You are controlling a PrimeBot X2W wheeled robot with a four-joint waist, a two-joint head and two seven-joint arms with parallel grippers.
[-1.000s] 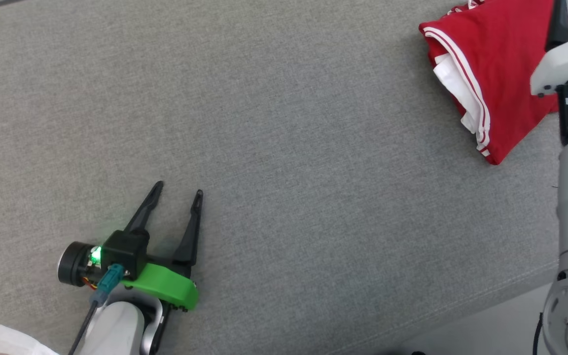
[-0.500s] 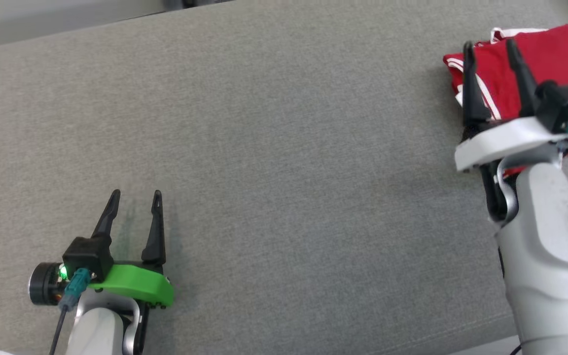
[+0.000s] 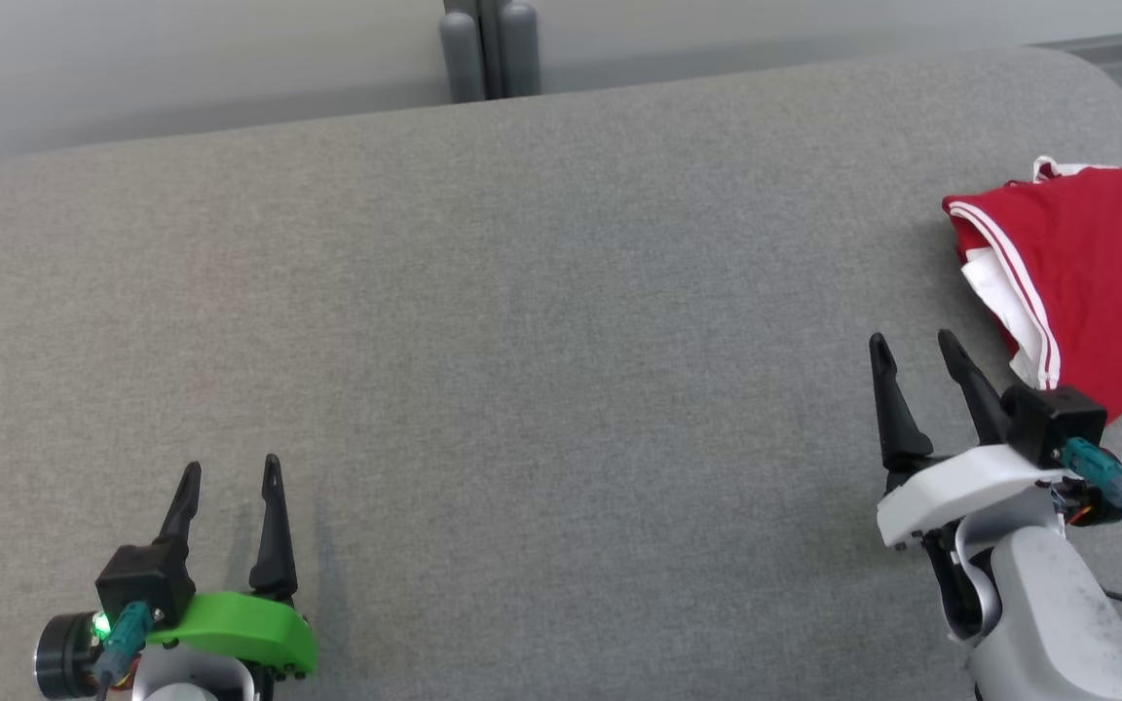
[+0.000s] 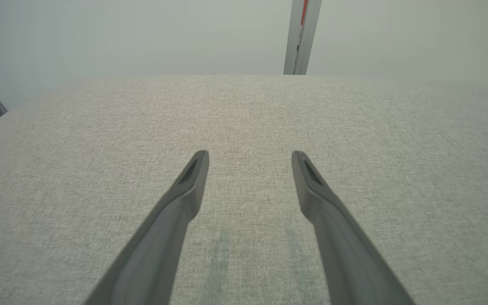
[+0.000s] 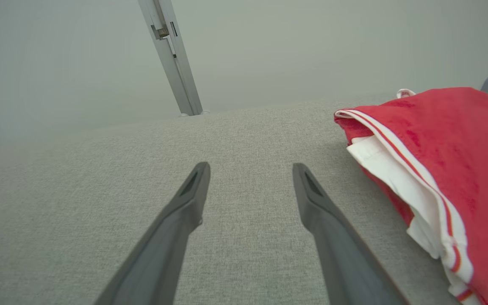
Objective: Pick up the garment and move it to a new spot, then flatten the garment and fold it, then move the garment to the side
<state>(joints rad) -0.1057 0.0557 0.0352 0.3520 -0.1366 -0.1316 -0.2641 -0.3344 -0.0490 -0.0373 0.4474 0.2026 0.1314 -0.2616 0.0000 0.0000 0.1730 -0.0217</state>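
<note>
Red garment lies folded at far right of grey fabric surface, looks parked. Right gripper near it, left gripper well apart, both spread and empty. Back off high, don't snag the fold

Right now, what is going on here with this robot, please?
A two-armed robot works at a grey padded surface. A red garment with white trim lies folded at the surface's right end. Both hands are open and hold nothing: the right hand is beside the garment, apart from it, and the left hand is far off over bare fabric.
</note>
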